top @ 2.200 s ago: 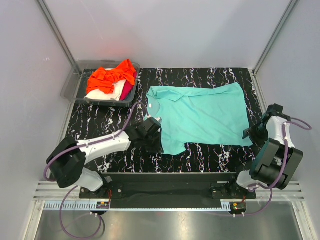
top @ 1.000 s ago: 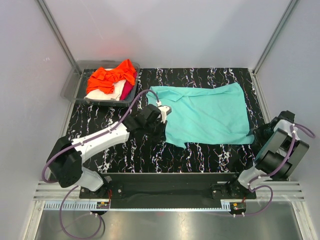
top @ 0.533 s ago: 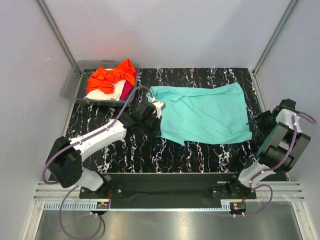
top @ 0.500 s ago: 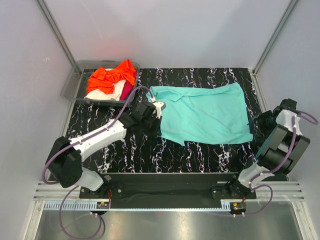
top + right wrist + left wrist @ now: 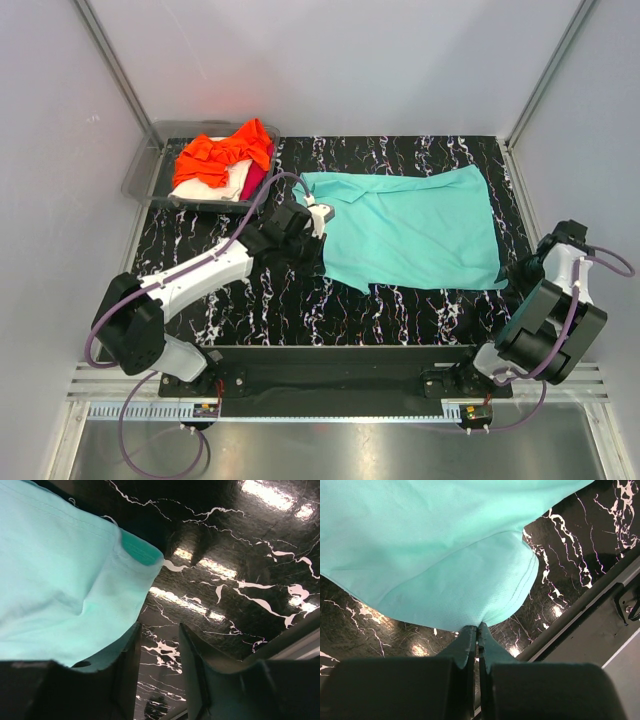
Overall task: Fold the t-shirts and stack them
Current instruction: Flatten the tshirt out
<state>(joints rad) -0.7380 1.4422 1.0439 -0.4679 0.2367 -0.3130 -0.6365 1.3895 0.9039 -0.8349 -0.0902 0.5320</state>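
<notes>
one teal t-shirt (image 5: 420, 225), pinched by left pincer (image 5: 478, 629)

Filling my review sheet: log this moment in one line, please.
left hand: shut on teal t-shirt edge | right hand: open beside its corner | fold: not done

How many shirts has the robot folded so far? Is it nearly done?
Not nearly. No shirt looks folded yet. The left hand is pinching the edge of the turquoise cloth t-shirt, spread on the black marbled table; the right hand is open beside its corner. The crumpled orange t-shirt and others wait in the grey plastic tray.
</notes>
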